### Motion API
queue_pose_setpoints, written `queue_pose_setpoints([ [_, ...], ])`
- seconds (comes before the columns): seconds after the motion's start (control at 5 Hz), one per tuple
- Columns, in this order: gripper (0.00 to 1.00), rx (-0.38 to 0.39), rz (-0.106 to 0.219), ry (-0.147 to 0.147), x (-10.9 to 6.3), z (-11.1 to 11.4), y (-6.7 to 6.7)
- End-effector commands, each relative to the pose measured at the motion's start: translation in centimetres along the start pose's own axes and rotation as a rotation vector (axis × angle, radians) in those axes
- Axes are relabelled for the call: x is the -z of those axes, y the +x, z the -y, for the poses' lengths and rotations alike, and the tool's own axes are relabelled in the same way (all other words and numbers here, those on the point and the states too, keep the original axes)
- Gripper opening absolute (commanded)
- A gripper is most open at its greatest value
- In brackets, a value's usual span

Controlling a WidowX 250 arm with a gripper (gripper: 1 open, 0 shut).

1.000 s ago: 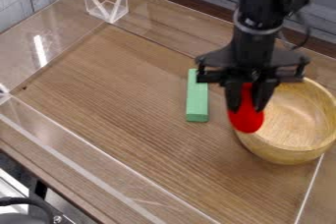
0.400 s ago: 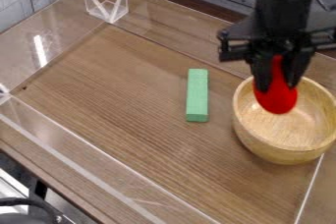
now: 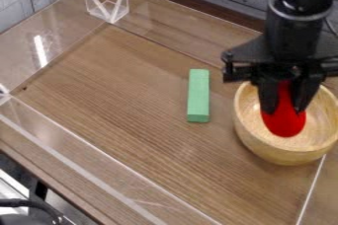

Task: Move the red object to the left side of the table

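The black two-fingered hand [image 3: 286, 99] is pinching the small round bright-red toy fruit [image 3: 286, 119] between its fingers, pointing steeply down. The fruit hangs over the round light wooden bowl [image 3: 254, 141], at the right of the brown wood-grain worktop [image 3: 119, 120]; whether it touches the bowl floor cannot be told. Judged light, rigid, smooth and likely slippery; a grip across its widest middle suits it. The bowl shows nothing else inside. A green rectangular block [image 3: 199, 96] lies just left of the bowl.
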State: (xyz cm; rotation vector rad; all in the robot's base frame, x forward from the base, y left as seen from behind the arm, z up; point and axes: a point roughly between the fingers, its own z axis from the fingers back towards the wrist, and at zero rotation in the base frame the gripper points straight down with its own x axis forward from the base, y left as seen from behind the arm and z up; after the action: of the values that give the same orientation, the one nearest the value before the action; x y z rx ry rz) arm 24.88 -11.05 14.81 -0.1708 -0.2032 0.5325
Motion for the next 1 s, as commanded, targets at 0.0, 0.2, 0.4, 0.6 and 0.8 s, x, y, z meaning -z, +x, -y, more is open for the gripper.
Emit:
queue_pose_setpoints([
  [0.0,0.00,0.011,0.044,-0.035,-2.2,-1.8,1.6],
  [0.2,0.00,0.047,0.052,-0.017,-2.5,-5.3,3.2],
  [0.4,0.00,0.078,0.059,-0.010,-2.0,-8.3,4.1],
  [0.6,0.00,0.178,0.044,-0.026,-1.4,-8.6,4.2],
  [0.8,0.00,0.278,0.038,-0.038,-1.5,-9.1,4.5],
])
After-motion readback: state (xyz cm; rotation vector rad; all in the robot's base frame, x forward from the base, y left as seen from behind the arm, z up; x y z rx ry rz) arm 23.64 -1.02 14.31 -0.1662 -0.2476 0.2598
